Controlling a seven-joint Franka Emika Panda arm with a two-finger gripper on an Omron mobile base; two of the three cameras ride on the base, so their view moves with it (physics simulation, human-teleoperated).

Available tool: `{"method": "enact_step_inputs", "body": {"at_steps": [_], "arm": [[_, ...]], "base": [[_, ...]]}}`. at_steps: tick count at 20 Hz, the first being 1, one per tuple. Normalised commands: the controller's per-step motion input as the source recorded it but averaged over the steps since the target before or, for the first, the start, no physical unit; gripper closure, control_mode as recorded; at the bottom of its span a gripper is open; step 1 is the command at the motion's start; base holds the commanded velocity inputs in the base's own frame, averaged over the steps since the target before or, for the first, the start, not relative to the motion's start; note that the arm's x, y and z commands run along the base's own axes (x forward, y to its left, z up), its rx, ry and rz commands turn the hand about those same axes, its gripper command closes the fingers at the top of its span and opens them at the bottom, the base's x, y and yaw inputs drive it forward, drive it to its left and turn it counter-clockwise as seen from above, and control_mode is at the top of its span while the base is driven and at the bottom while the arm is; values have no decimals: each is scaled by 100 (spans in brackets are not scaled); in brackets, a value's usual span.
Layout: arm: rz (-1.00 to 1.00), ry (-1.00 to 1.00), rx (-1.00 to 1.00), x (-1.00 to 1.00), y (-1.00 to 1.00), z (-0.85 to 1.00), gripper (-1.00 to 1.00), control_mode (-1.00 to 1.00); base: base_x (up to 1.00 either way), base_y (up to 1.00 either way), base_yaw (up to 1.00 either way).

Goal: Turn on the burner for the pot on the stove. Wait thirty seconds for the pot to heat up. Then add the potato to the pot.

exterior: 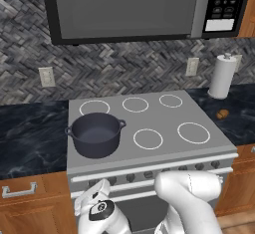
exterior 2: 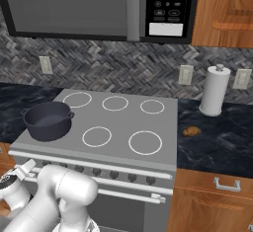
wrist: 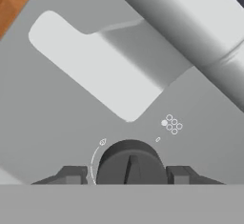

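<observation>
Beside the stove (exterior: 149,123), paper towel roll (exterior: 222,76)

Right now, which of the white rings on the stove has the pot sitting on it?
The front left ring, nearest the knobs, under the pot. The other five rings on the stove are bare, like the front middle ring.

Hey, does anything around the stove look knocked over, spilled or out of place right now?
Nothing stands out. The pot sits upright on the stove's front left ring, the potato lies on the counter to the right, and the paper towel roll stands upright behind it. No spills or damage show.
</observation>
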Motion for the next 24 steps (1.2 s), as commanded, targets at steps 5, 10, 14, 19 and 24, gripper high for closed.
{"method": "enact_step_inputs", "body": {"at_steps": [5, 10, 14, 19, 24], "arm": [[0, 0, 0, -4, 0, 0, -100, -100], [0, -1, 0, -31, 0, 1, -100, -100], [0, -13, 0, -71, 7, 13, -100, -100], [0, -21, 0, -61, 2, 58, -100, -100], [0, -10, 1, -34, 0, 89, -100, -100]], "base": [[0, 0, 0], [0, 0, 0], [0, 0, 0], [0, 0, 0], [0, 0, 0]]}}
